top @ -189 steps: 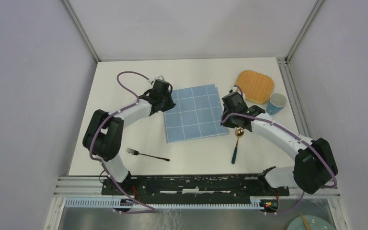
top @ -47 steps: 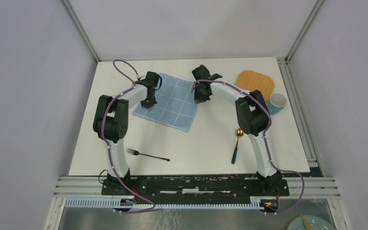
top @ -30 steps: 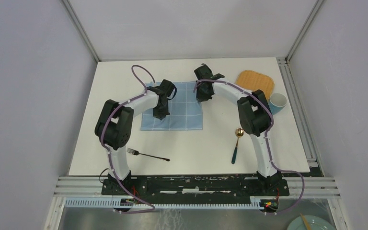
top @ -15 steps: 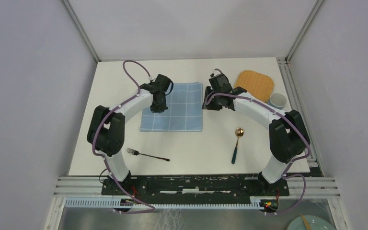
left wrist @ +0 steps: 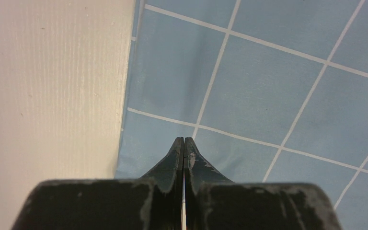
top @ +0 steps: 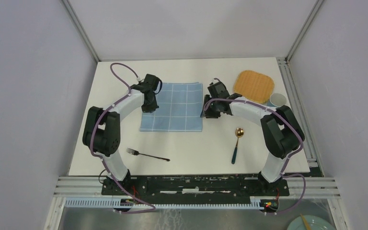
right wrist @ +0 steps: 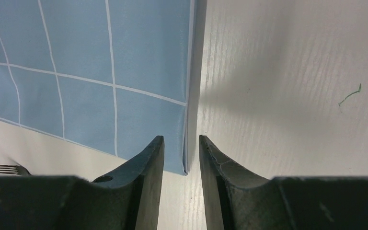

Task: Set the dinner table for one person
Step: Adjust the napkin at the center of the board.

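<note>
The blue checked cloth (top: pixel 175 108) lies flat and folded on the white dinner table (top: pixel 120 139), at the middle back. My left gripper (top: pixel 149 105) is shut and empty, its tips just over the cloth (left wrist: pixel 268 86) near its left edge; its fingertips (left wrist: pixel 178 148) are pressed together. My right gripper (top: pixel 204 114) is open a little and empty, over the cloth's right edge (right wrist: pixel 189 120), which runs between the two fingers (right wrist: pixel 151 153). A dark fork (top: pixel 147 155) lies at the near left. A spoon (top: pixel 237 143) with a gold bowl and teal handle lies at the near right.
An orange woven mat (top: pixel 254 86) lies at the back right, with a light blue cup (top: pixel 278 99) beside it near the table's right edge. The fork's tines (right wrist: pixel 7 168) show at the lower left of the right wrist view.
The cloth was lifted, folded and laid flat at the middle back. In the last half second my left gripper shifted to its left edge and my right gripper slid nearer along its right edge.
</note>
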You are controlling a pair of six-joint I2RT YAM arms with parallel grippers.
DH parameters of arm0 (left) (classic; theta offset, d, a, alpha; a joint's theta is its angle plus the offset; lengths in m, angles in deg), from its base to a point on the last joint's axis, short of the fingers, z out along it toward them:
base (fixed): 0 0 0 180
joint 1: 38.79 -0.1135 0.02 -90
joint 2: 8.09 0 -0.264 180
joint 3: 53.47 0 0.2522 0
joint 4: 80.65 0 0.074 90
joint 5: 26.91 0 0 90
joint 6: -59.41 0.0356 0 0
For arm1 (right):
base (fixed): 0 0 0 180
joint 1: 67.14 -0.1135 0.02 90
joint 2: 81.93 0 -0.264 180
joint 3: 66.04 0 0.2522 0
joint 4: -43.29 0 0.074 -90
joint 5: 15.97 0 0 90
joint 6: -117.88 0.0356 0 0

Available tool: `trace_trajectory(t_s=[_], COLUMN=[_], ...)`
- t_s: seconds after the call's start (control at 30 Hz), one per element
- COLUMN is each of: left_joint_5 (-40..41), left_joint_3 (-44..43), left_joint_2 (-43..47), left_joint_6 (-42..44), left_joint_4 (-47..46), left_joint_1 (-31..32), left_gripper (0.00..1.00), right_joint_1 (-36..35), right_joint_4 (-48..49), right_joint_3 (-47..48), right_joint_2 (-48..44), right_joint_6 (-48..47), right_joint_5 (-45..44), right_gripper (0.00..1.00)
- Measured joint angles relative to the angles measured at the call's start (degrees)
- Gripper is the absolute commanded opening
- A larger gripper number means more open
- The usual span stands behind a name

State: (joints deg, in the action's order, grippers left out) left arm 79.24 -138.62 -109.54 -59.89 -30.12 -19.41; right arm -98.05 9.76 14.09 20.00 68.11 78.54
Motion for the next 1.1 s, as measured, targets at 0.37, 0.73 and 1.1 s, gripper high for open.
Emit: trace_trajectory(t_s=[0.37,0.73,1.1], left_joint_5=[-0.2,-0.24,-0.24], left_joint_3=[0.13,0.13,0.13], left_joint_2=[0.0,0.0,0.0], left_joint_6=[0.0,0.0,0.0], left_joint_4=[-0.92,-0.92,-0.94], left_joint_1=[-0.59,-0.94,-1.31], left_gripper=[0.02,0.02,0.02], right_joint_1=[0.02,0.11,0.26], right_joint_4=[2.64,4.74,3.61], right_joint_3=[-0.17,3.93,5.81], right_joint_2=[5.68,9.57,11.5], right_joint_6=[1.09,2.54,3.08], right_joint_5=[0.26,3.45,3.54], right_gripper=[0.4,0.35,0.0])
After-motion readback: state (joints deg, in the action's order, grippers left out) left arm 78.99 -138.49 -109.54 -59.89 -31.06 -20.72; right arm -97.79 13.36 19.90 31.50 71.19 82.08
